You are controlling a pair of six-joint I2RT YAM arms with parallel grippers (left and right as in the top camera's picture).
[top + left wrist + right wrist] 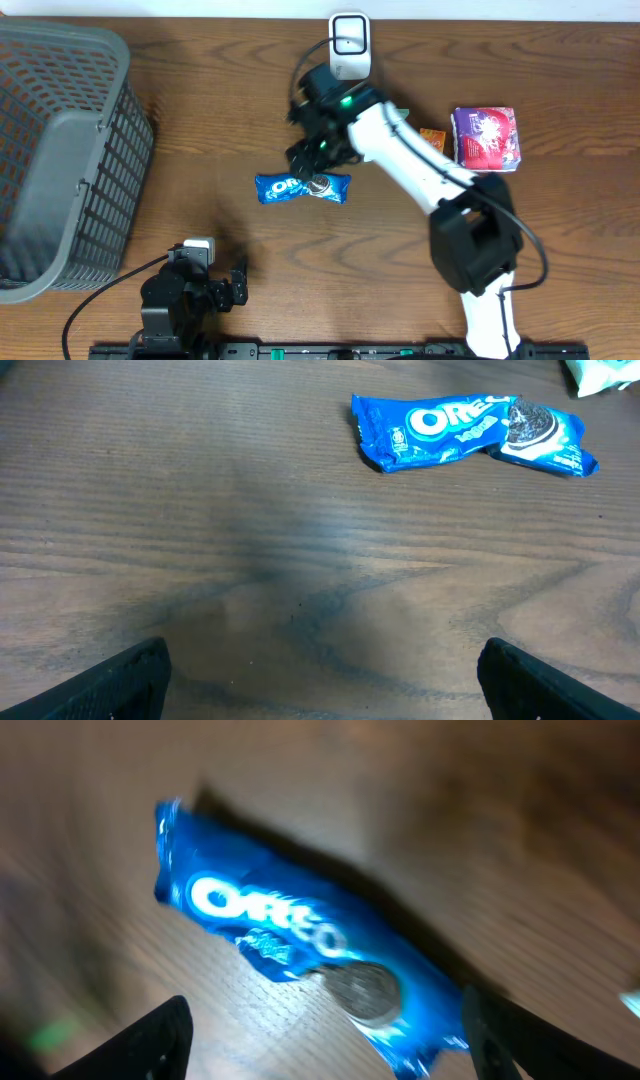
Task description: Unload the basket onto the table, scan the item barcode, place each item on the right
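The item is a blue Oreo pack [300,188], lying flat on the wooden table near the middle. It also shows in the left wrist view, where the Oreo pack [470,432] is at the top right. My right gripper [315,160] hovers just over the pack. In the blurred right wrist view the right gripper [325,1050] is open, with the end of the pack [300,945] lying on the table between and beyond its fingers. My left gripper [335,690] is open over bare wood, well short of the pack. A white scanner [349,45] stands at the table's far edge. I cannot make out a barcode.
A grey mesh basket [60,150] fills the left side. A purple packet [485,138] and a small orange item [432,140] lie at the right, beside the right arm. The left arm's base [185,290] sits at the front edge.
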